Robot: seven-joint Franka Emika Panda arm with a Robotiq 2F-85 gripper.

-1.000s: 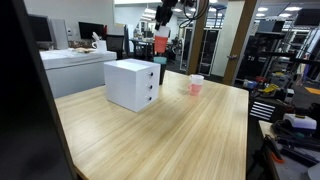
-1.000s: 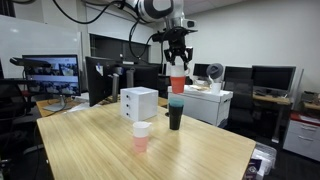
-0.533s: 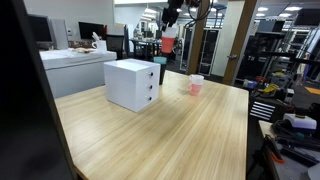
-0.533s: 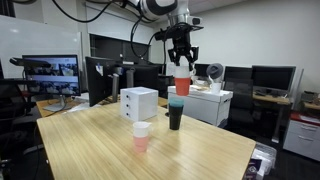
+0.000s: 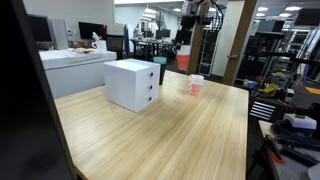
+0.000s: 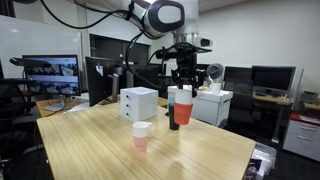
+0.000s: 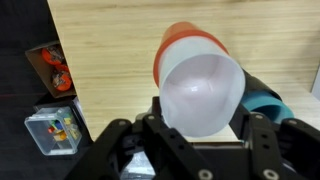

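Carrying: the gripper (image 6: 181, 95) is clamped on an upright plastic cup with an orange-red body and a whitish upper part (image 6: 181, 112), jaws part-closed on its sides.
Tool state: holding the cup, not wide. The wrist view shows the fingers (image 7: 262, 135) on either side of the cup (image 7: 195, 75).
Cup location: low over the far part of the light wooden table (image 6: 200, 150), past the white three-drawer box (image 6: 138, 103). In an exterior view it shows as a reddish cup (image 5: 184, 62) hanging under the gripper (image 5: 186, 42).
Neighbour: a dark cup with a teal rim (image 7: 265, 100) sits just beside the held cup in the wrist view. Touching or apart: cannot tell.
Other items: a small pink-and-white cup (image 6: 141, 137) stands nearer on the table, well apart from the gripper. It also shows beside the box (image 5: 132, 84) at (image 5: 195, 86).
Step in hand: looks like the transport/placement phase, with the cup gripped and not released.
Contact with table: not touching. The base is hidden from the wrist camera but the exterior views show it clear of the table.
Next move calls for: keeping the cup vertical, giving the teal-rimmed cup some side clearance, and seating the base flat on the wood before the jaws open.
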